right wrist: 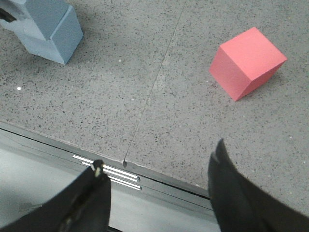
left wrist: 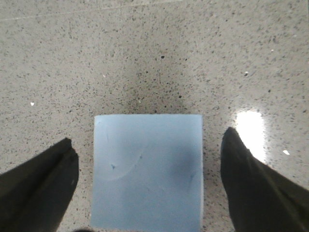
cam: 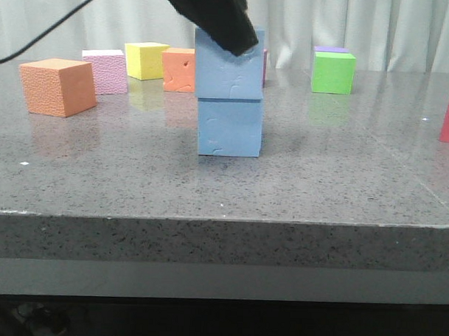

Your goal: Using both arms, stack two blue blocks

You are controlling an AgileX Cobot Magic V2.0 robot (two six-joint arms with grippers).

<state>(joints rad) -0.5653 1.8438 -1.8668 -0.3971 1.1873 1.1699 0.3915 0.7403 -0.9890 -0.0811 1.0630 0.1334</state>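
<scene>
Two sky-blue blocks stand stacked at the table's middle, the upper blue block on the lower blue block, slightly offset. My left gripper hovers at the upper block's top. In the left wrist view the gripper is open, its fingers standing apart from the block with a gap on each side. My right gripper is open and empty over the table's front edge, far from the stack. It does not show in the front view.
At the back stand an orange cube, a pink-lilac cube, a yellow cube, another orange cube and a green cube with a purple block behind it. A red-pink cube sits at the right.
</scene>
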